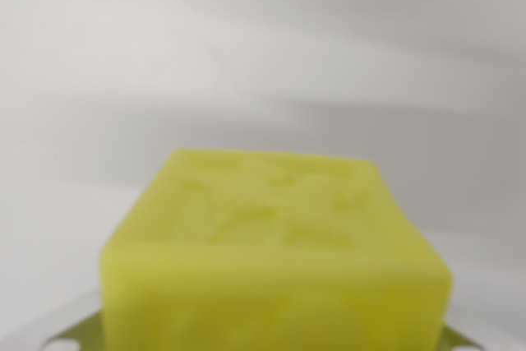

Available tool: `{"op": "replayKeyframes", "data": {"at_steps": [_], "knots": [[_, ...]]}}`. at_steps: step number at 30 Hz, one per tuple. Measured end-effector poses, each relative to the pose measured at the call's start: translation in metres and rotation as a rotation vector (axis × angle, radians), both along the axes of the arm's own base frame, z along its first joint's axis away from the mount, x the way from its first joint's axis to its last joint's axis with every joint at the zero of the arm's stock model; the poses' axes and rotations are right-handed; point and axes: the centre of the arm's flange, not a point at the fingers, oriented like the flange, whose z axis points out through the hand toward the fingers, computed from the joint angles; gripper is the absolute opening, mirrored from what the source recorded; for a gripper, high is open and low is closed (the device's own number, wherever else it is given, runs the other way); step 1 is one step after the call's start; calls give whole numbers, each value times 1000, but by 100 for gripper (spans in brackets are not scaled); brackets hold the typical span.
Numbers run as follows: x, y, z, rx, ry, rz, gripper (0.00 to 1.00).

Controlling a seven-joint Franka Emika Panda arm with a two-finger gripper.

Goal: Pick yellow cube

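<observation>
Behind and around the cube, only a pale grey, blurred backdrop (263, 47); worktop or wall, cannot tell. Filling the lower middle of the wrist view, very close to the camera, the yellow cube (275, 260), top face tilted into sight with a faint raised relief on it. At either lower corner of the cube, slivers of shiny metal (70, 336) with small holes. Pincer state impossible to tell, fingertips unseen.

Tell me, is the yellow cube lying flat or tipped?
Flat, apparently: the yellow cube shows a level top face with embossed marks. Its underside is hidden.
</observation>
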Motion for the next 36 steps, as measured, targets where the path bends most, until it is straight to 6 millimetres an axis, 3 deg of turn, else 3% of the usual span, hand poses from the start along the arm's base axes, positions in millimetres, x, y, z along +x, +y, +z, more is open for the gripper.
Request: {"op": "replayKeyframes", "data": {"at_steps": [36], "knots": [[0, 0, 90, -1, 1, 0, 0]]}}
